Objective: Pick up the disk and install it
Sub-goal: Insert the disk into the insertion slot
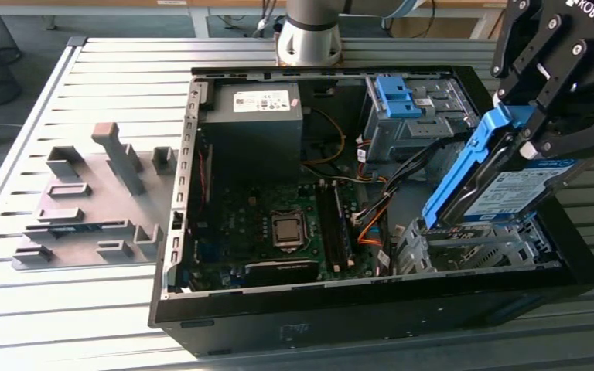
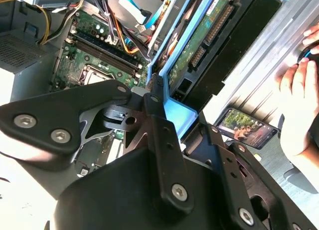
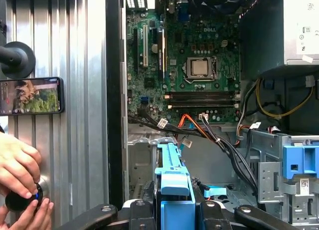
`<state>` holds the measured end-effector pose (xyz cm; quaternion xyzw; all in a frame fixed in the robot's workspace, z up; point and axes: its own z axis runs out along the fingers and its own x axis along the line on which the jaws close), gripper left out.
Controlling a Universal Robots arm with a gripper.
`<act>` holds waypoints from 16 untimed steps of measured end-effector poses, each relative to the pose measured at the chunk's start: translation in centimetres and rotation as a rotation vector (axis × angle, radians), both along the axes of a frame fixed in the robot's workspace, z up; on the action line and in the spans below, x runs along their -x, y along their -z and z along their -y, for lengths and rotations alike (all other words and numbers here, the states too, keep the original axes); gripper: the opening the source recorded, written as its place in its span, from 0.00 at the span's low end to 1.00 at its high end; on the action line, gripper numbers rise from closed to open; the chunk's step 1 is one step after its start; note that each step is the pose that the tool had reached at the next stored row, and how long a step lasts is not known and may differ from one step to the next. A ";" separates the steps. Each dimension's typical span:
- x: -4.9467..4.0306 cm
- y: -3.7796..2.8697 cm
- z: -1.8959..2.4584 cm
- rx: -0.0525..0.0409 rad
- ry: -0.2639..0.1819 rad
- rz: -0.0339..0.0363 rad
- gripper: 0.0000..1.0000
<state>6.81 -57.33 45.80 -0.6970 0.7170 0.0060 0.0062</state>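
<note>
Disk [image 1: 509,193]: one, blue-framed, tilted, pinched in the single gripper [image 1: 532,127], over one grey drive cage [image 1: 462,246] at the open computer case's [image 1: 359,313] corner.

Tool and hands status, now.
Tool: shut on the disk, tilted over the grey drive bay.
Person's hands: touching a small black-and-blue object beside the computer case.

Open black computer case [image 1: 380,328], green motherboard [image 1: 266,209], grey power supply [image 1: 256,127], phone [image 3: 31,95] on slatted table [image 1: 70,309]
</note>
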 end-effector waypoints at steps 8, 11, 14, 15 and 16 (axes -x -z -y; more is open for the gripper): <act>-0.10 0.61 -0.01 -0.0001 0.000 0.0000 0.37; -0.18 0.96 -0.02 -0.0003 0.000 0.0000 0.37; -0.34 1.21 -0.02 -0.0002 0.001 0.0000 0.37; -0.36 1.25 -0.02 -0.0001 0.001 0.0000 0.37; -0.38 1.29 -0.02 -0.0001 0.002 0.0000 0.37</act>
